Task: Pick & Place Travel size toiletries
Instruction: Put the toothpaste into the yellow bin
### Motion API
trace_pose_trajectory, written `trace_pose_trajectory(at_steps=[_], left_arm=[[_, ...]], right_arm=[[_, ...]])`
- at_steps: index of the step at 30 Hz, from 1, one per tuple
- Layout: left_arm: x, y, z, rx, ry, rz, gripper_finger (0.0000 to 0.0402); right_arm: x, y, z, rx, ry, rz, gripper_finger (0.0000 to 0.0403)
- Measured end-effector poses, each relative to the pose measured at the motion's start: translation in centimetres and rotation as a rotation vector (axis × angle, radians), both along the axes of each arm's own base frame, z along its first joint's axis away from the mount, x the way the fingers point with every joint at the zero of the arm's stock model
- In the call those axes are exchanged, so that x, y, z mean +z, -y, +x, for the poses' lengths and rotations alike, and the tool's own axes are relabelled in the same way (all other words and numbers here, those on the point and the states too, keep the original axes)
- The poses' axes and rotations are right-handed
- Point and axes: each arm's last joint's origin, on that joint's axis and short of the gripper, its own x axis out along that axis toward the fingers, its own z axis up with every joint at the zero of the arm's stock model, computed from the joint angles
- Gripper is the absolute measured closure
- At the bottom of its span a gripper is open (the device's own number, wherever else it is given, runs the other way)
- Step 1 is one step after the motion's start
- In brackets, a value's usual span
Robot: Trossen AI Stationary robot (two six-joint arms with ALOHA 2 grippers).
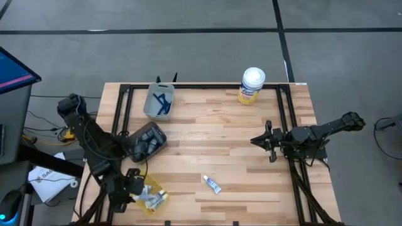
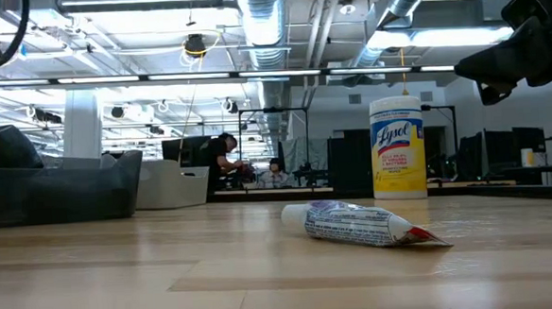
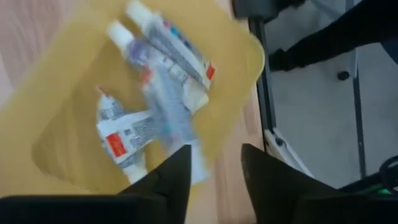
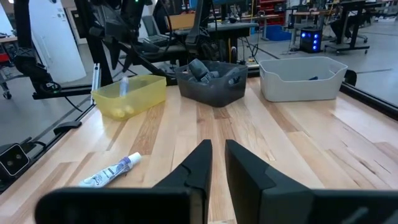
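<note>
left arm: bent at near-left corner of worktop, wrist pointing down
left end effector [image 3: 214, 165]: fingers parted, nothing between them
right arm: reaching in from right side, level
right end effector [image 4: 216, 155]: narrow gap between fingers, empty

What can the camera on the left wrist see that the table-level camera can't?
Only the left wrist view shows the yellow bin with several white tubes inside, below the left end effector. Only the low view shows the yellow canister, a lone tube lying on the table and people in the room behind. Both show the wooden table.
</note>
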Motion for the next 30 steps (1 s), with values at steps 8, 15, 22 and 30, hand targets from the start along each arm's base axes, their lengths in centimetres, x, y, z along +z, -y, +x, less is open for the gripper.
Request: trace_pose_trajectory(at_steps=[8,15,22,30], left_arm=[[0.1,-0.6,0.9,0.158,0.033,-0.002,0.0202],[2.5,-1.8,3.9,0.223,0.369,-0.035,0.0207],[3.6,-5.6,10.5,0.237,0.730,0.152,0.0211],[0.3,-10.5,17.8,0.096,0.820,0.089,0.0211]], right_arm=[[0.0,0.0,0.0,0.000,0.000,0.000,0.0363],[0.0,0.0,0.0,0.000,0.000,0.000,0.0362],[0.0,0.0,0.0,0.000,-0.001,0.000,0.0364],[0.0,0.0,0.0,0.000,0.000,0.000,0.0364]])
